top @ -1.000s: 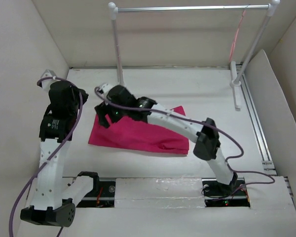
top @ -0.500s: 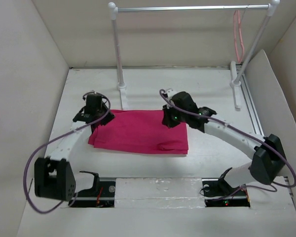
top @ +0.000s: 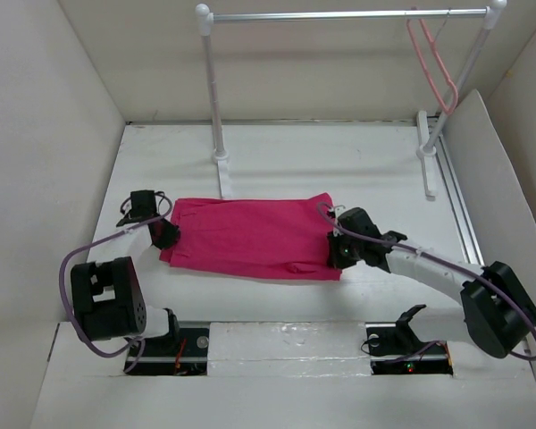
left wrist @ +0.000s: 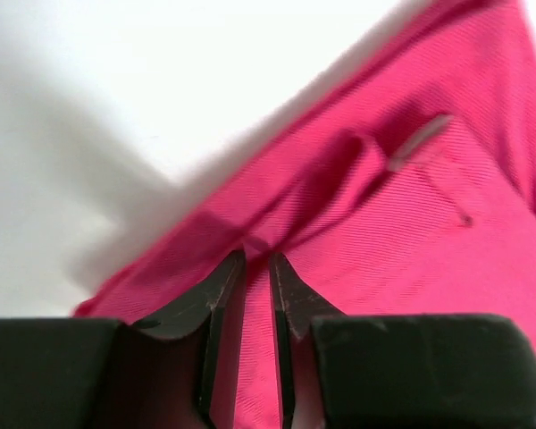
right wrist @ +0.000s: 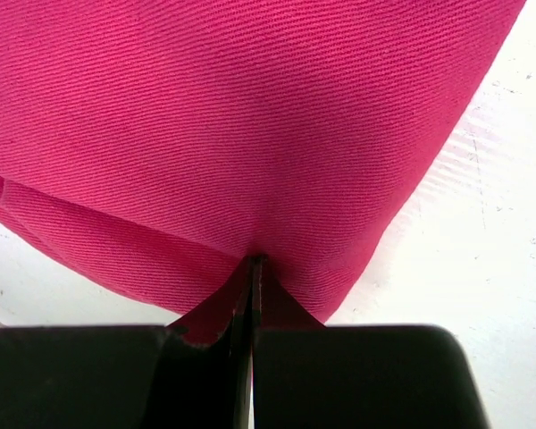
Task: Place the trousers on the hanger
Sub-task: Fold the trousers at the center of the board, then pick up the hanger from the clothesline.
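Landmark: trousers (top: 250, 237), flat on table (top: 366, 170). Left gripper closing on left end, right end taken by right gripper (top: 335, 253), shut on cloth. Behind trousers: rail post (top: 216, 98) foot just beside the far edge, bare table to its right. Far behind and right of trousers: second post (top: 456, 85), hanger (top: 433, 58) on bar (top: 339, 15). Bare strip in front of trousers

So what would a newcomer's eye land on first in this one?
The bright magenta trousers lie spread flat mid-table, the only strong colour in a white enclosure. The left claw is closing on their left edge and the right claw is shut on their right edge. At back right, the thin pink hanger hangs bare from the rail.
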